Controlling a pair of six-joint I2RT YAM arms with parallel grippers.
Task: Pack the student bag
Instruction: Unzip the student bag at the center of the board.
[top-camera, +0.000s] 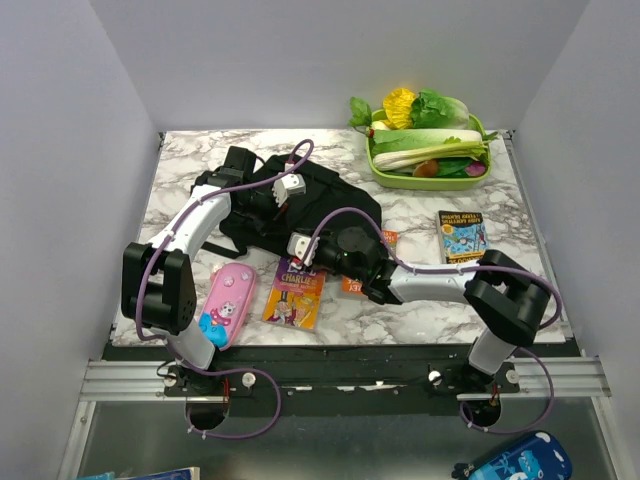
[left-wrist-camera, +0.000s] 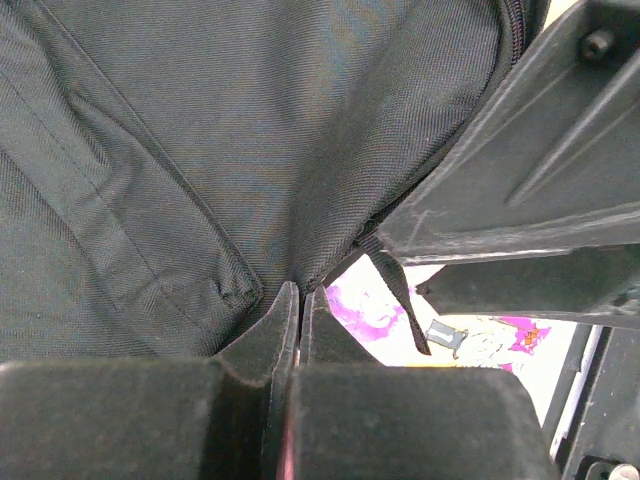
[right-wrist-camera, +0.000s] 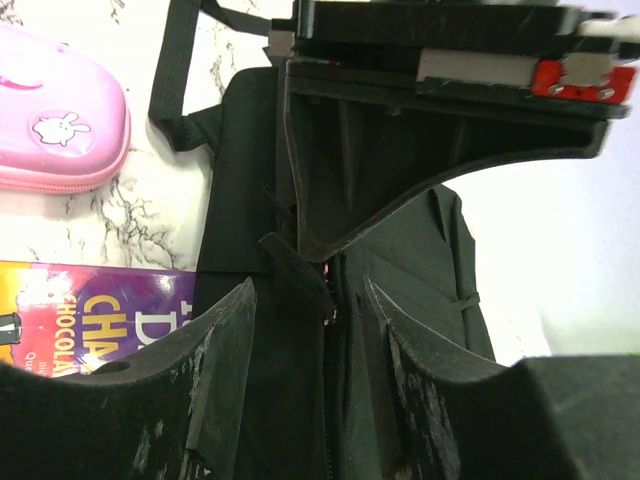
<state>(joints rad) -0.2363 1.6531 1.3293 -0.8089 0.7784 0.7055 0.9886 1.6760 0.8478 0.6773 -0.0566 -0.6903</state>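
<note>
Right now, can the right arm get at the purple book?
Probably yes. The right gripper stands open at the near edge of the bag, just beside the book, which lies flat with nothing on it. Only the bag's edge crowds its far side.

The white-and-grey marbled surface (top-camera: 180, 170) carried a black student bag (top-camera: 335, 195) slumped near its middle. A pink pencil case (top-camera: 228, 303) and a purple-and-yellow book (top-camera: 294, 292) lay side by side along the near edge. An orange book (top-camera: 352, 286), mostly hidden, lay just right of the purple one, a dark blue book (top-camera: 461, 236) sat well apart toward the right, and a green tray (top-camera: 400, 181) of vegetables stood at the far right corner.
</note>
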